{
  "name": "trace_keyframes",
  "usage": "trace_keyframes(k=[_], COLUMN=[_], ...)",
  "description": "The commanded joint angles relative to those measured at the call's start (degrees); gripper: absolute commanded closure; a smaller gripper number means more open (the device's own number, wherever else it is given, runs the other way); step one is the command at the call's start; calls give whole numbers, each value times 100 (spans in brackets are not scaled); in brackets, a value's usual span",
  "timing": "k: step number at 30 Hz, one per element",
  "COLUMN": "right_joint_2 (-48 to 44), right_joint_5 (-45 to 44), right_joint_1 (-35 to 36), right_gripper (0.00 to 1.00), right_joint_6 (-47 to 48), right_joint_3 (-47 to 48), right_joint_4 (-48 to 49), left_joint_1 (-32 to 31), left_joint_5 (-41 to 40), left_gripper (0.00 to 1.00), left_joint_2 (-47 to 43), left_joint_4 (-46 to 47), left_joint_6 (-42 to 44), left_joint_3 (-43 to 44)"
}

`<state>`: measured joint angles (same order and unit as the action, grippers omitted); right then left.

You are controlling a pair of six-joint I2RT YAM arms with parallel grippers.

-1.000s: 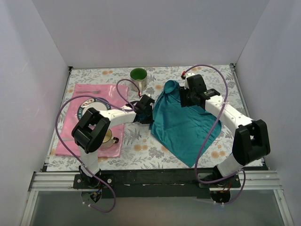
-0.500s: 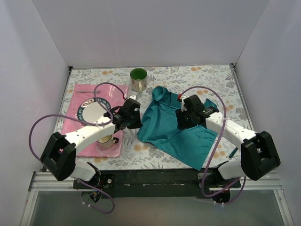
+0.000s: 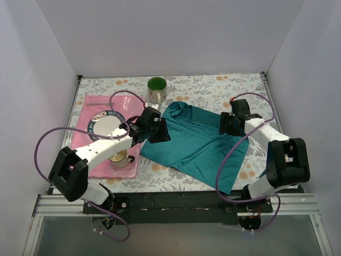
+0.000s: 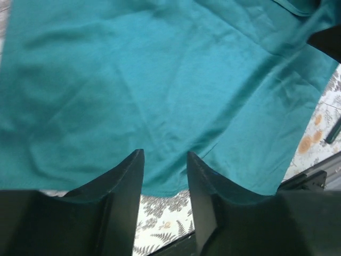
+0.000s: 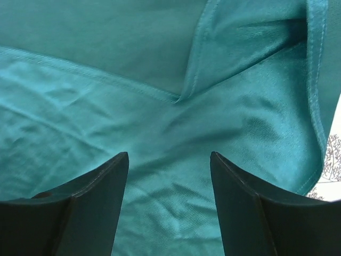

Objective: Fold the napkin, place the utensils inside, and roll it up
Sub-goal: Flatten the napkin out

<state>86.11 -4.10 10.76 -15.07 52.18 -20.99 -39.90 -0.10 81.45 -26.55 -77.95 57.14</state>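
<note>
napkin (image 3: 197, 141) got spread flatter than before, arms swung out to its side edges. floral tabletop (image 3: 213, 88), plain white walls (image 3: 170, 37). left gripper (image 3: 161, 133) and right gripper (image 3: 225, 124) jaws were apart, nothing held.

The napkin (image 4: 160, 80) runs past the edges of both wrist views. From above, the left arm (image 3: 101, 149) covers part of the plate (image 3: 102, 126) and the cup (image 3: 122, 159). A slim dark thing (image 4: 333, 129) at the left wrist view's right edge is too small to identify.

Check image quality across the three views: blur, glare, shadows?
Top external: even soft light, sharp, no glare on the napkin. Left wrist: left fingers dark and soft-edged, cloth slightly soft. Right wrist: weave crisp, right fingers near-black silhouettes.
</note>
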Motion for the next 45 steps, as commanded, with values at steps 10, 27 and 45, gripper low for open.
trace_keyframes(k=[10,27,45], right_joint_2=[741,1155,2464], right_joint_5=[76,-802,-249], right_joint_1=[-224,-250,-804], right_gripper=[41,99,58], right_joint_6=[-224,-786,-709], right_joint_3=[538,566,2744], right_joint_4=[702,1684,2483], left_joint_1=[-641,-668,-677], left_joint_5=[572,230,1], left_gripper=[81,92,91], left_joint_2=[1733,1989,1400], left_joint_4=[1222,1476,1530], left_joint_6=[70,-158,-440], left_joint_3=[596,-159,-416])
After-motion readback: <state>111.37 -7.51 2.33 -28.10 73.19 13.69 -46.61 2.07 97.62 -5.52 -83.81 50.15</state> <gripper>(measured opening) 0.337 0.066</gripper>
